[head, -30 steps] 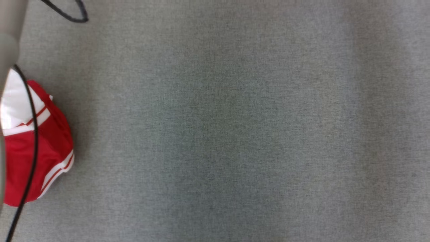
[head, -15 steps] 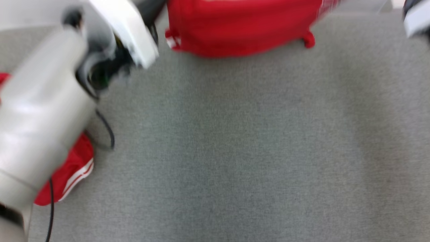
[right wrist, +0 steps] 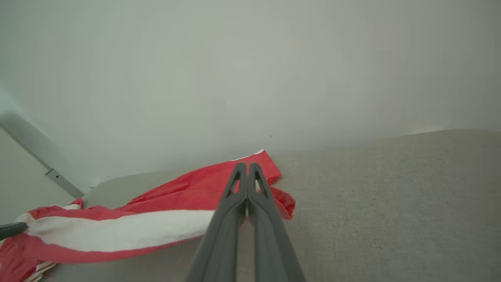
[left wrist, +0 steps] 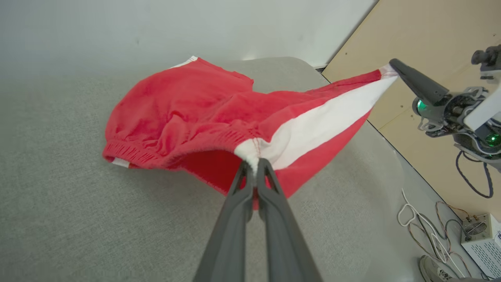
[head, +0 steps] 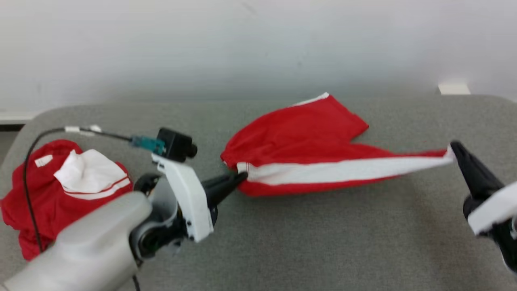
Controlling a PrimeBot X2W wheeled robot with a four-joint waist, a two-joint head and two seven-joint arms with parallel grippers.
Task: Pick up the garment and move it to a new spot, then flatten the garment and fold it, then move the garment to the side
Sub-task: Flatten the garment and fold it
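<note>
The left gripper (head: 242,176) and right gripper (head: 452,146) each pinch an end of the red shorts (head: 307,137), stretched over the table (head: 323,242). Crumpled red clothing (head: 52,198) lies left under a cable (head: 25,178)

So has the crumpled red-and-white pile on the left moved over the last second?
Cannot tell. The head camera swung upward, shifting the whole picture; the pile now sits by the table's left edge, which earlier pictures never show, so nothing fixed compares.

I see my left gripper (left wrist: 253,167) clamped on the waistband of the red garment (left wrist: 188,105), right gripper (left wrist: 396,66) holding its far corner
</note>
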